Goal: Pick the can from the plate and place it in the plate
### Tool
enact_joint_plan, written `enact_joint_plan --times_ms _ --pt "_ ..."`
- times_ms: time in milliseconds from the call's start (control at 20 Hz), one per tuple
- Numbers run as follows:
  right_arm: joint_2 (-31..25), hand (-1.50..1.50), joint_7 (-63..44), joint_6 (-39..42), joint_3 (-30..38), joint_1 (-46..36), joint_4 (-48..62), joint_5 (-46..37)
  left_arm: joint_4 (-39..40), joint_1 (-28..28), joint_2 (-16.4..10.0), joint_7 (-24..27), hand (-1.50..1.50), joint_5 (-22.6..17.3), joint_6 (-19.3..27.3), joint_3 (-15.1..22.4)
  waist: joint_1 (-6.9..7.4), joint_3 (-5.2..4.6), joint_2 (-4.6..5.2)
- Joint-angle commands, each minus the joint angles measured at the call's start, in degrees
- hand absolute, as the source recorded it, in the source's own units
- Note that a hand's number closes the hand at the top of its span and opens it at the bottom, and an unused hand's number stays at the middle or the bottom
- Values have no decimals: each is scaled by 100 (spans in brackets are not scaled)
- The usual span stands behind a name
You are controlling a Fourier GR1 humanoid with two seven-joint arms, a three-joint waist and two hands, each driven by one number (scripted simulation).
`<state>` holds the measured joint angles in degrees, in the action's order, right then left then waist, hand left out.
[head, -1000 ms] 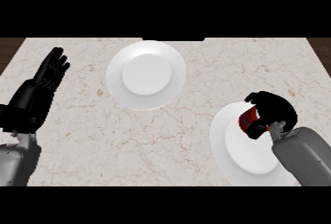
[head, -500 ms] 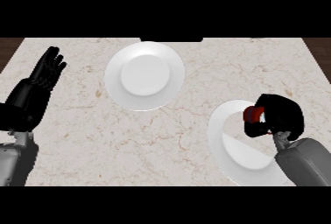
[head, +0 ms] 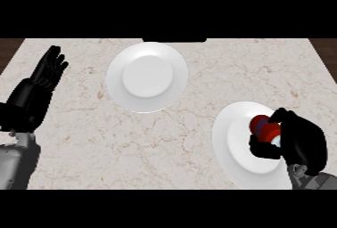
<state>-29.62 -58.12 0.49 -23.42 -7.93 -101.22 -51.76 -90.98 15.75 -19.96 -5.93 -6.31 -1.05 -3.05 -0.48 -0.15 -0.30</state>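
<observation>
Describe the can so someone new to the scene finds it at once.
On the marble counter, go to the near-right plate. The can is over it, held in the curled right hand. It is the only red thing there.

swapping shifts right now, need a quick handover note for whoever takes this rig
Left hand: open, fingers up, resting at the view's left, holding nothing.
Right hand: fingers and thumb curled round the red can, over the near plate at the right.
Far plate: further back, left of centre, apart from both hands.
Done: the can is grasped. Whether it is lifted off the near plate cannot be told.
Left: carry the can across to the far plate, set it down, let go.
</observation>
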Motion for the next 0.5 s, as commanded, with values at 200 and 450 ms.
enact_joint_plan --times_ms 200,450 --pt "473 150 106 -118 -185 -563 -1382 -256 -100 -236 -1 84 0 50 -121 -14 75 13 9" --pt "1532 150 -153 -74 -541 -1613 -1357 -439 219 93 123 40 0 97 -65 5 111 8 40"
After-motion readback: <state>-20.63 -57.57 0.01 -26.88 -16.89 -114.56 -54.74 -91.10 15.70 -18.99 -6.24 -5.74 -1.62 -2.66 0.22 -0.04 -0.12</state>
